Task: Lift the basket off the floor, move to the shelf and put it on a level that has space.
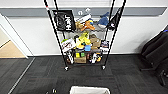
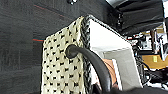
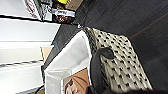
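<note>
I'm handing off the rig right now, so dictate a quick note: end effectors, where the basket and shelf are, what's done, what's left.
End effectors: their fingers can't be made out; each wrist view shows a black loop handle close up, left and right.
Basket: at the near edge of the head view, on or just above the carpet floor; whether it is lifted can't be told.
Shelf: straight ahead against the wall, its visible tiers crowded.
Done: robot is at the basket.
Left: carry it over and place it on a free level.
</note>
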Motion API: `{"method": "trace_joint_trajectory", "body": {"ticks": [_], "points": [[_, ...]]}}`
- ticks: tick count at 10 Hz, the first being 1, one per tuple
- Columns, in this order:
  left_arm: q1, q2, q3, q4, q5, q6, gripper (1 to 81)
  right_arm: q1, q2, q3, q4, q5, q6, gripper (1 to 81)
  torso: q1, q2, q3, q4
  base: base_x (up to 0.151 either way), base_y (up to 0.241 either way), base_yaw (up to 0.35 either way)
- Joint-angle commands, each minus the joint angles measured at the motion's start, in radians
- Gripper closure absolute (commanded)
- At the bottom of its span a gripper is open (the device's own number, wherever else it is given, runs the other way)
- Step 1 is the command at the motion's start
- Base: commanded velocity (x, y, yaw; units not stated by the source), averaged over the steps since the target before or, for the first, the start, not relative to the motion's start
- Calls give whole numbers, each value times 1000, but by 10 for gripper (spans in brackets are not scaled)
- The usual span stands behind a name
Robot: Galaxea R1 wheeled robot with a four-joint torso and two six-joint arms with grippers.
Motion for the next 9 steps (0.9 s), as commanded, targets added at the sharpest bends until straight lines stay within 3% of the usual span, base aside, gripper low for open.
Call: {"method": "trace_joint_trajectory", "body": {"ticks": [1, 9], "points": [[-94, -58, 42, -19, 51, 5, 811, 77, -55, 51, -5, -28, 4, 811, -62, 97, 73, 0, 0, 0, 0], [-94, -23, 104, -17, 50, 4, 811, 109, 15, 114, -10, -26, 4, 811, -241, 369, 246, 0, 0, 0, 0]]}}
